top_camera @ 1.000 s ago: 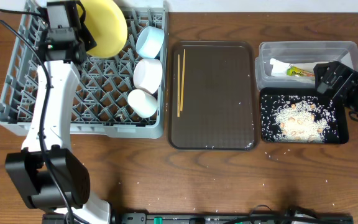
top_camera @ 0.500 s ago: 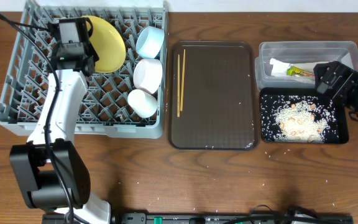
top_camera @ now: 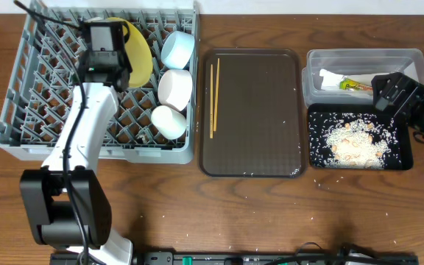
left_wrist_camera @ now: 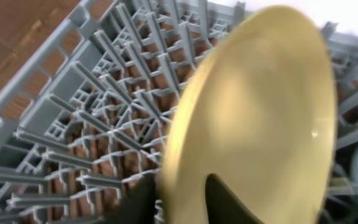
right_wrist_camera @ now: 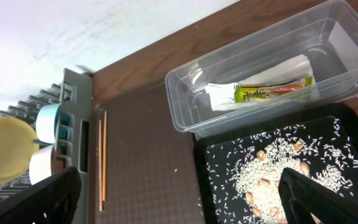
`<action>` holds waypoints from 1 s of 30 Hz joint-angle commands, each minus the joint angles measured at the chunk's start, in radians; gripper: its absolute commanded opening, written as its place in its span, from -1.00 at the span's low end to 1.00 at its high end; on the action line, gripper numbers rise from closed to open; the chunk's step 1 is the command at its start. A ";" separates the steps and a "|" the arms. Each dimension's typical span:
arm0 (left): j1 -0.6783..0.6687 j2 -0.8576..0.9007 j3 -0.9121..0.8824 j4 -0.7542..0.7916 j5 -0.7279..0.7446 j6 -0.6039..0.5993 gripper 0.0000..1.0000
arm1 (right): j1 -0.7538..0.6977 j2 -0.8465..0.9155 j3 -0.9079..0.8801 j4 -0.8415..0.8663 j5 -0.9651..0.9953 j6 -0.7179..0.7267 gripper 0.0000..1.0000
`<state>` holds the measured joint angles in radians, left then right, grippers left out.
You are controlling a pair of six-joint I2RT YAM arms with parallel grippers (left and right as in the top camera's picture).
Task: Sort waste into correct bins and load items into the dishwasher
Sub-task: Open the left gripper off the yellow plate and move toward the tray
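My left gripper (top_camera: 121, 68) is opening at the rim of the yellow plate (top_camera: 140, 55), held on edge among the pegs of the grey dish rack (top_camera: 20, 132); the wrist view shows the plate (left_wrist_camera: 260, 112) between my fingers (left_wrist_camera: 182, 199). The light blue bowl (top_camera: 177, 49), white bowl (top_camera: 174, 87) and small white cup (top_camera: 168, 121) sit in the rack's right column. The chopsticks (top_camera: 214, 99) lie on the brown tray (top_camera: 263, 110). The clear tub (top_camera: 364, 59) holds the napkin (right_wrist_camera: 260, 78) and wrapper (right_wrist_camera: 272, 91). Rice scraps (top_camera: 355, 143) lie in the black tray (top_camera: 319, 158). My right gripper (right_wrist_camera: 179, 199) is open above the bins.
Loose rice grains dot the wooden table (top_camera: 271, 213) in front of the brown tray. The rack's left half (top_camera: 43, 81) holds only pegs. The right arm (top_camera: 407, 99) hangs over the tub and black tray at the table's right edge.
My left gripper has carried the yellow plate rightward and down into the rack, tipping it from flat-facing to standing on edge. The right arm has not moved.
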<state>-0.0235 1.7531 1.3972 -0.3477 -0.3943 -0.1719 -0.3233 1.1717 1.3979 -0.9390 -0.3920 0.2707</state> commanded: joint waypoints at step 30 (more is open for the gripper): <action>-0.384 -0.246 0.097 -0.178 0.193 0.045 0.49 | -0.005 0.003 0.008 0.000 -0.001 0.005 0.98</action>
<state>-0.3496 1.4696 1.4307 -0.4934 -0.2241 -0.1299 -0.3233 1.1717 1.3979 -0.9394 -0.3920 0.2707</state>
